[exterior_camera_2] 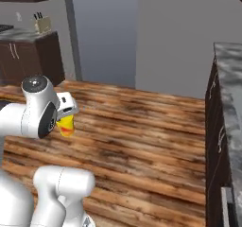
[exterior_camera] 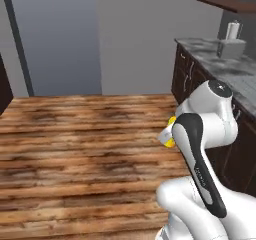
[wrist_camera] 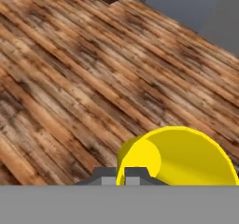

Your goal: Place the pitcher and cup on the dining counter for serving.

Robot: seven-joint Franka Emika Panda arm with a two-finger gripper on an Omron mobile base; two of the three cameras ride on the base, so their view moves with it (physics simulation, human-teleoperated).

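Left base view: the arm rises from the lower right over a plank floor (exterior_camera: 75, 149). A sliver of the yellow cup (exterior_camera: 170, 142) pokes out from behind the arm's upper joint, up in the air above the floor; the hand itself is partly hidden behind the arm. A counter (exterior_camera: 235, 66) with a grey marbled top and dark cabinets runs along the right, well apart from the cup.

Right base view: the cup (exterior_camera_2: 66, 125) hangs below the white hand at the arm's end, tilted, clear of the floor. The same marbled counter (exterior_camera_2: 231, 93) stands at the right edge, far from it.

Hand view: the gripper (wrist_camera: 125, 175) is clenched on the cup (wrist_camera: 182, 155), whose rim sits between the two finger tips; its yellow body lies just ahead and to the right of them, above the floor (wrist_camera: 70, 78).
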